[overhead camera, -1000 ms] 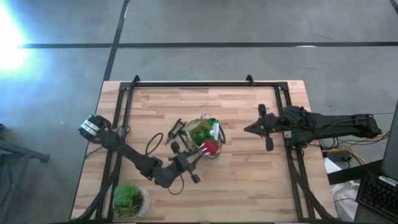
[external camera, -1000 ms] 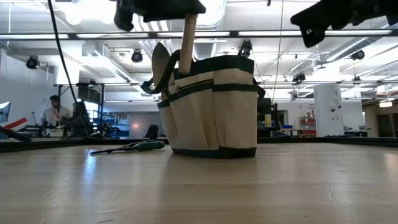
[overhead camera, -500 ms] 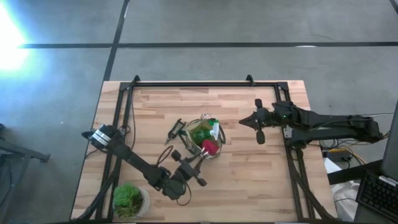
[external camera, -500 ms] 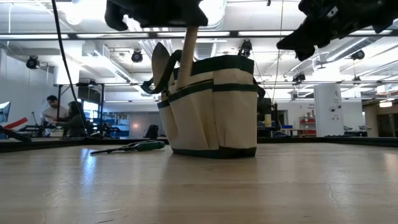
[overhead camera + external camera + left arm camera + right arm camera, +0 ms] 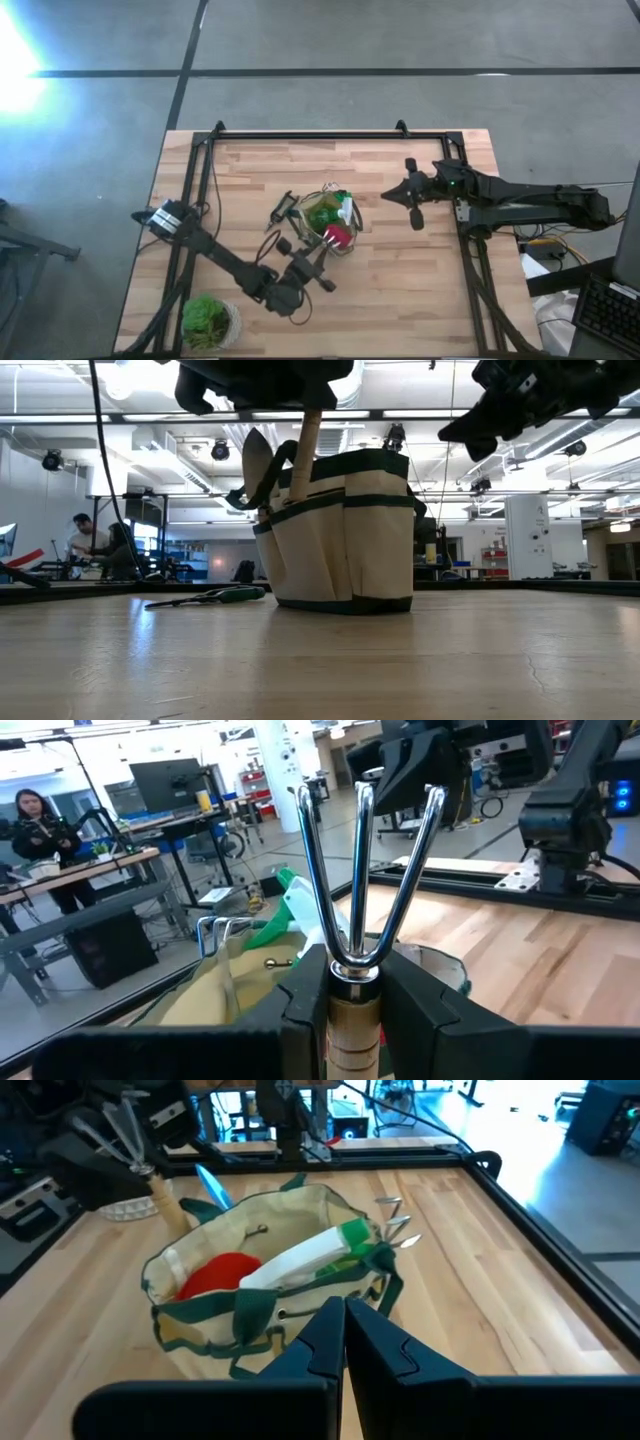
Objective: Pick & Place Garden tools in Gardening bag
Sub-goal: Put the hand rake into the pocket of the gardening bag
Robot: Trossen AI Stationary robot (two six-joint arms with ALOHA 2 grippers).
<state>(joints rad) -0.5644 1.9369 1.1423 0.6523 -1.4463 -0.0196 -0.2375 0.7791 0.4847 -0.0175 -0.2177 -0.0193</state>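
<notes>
Pruners (image 5: 283, 209) lie beside the bag (image 5: 331, 222); left pincer (image 5: 311, 266) grips the fork (image 5: 355, 910).

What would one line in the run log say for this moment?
left gripper: shut on wooden-handled fork beside gardening bag | right gripper: shut, empty, hovering | pruners: on table

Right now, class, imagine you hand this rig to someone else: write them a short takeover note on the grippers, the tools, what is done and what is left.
Left gripper: shut on a wooden-handled fork, held at the near side of the bag.
Right gripper: shut, empty, in the air to the right of the bag.
Done: a spray bottle and a red tool lie inside the bag; metal tool tips stick out of its far side pocket.
Left: seat and release the fork, then bag the pruners lying on the table beside the bag.
</notes>
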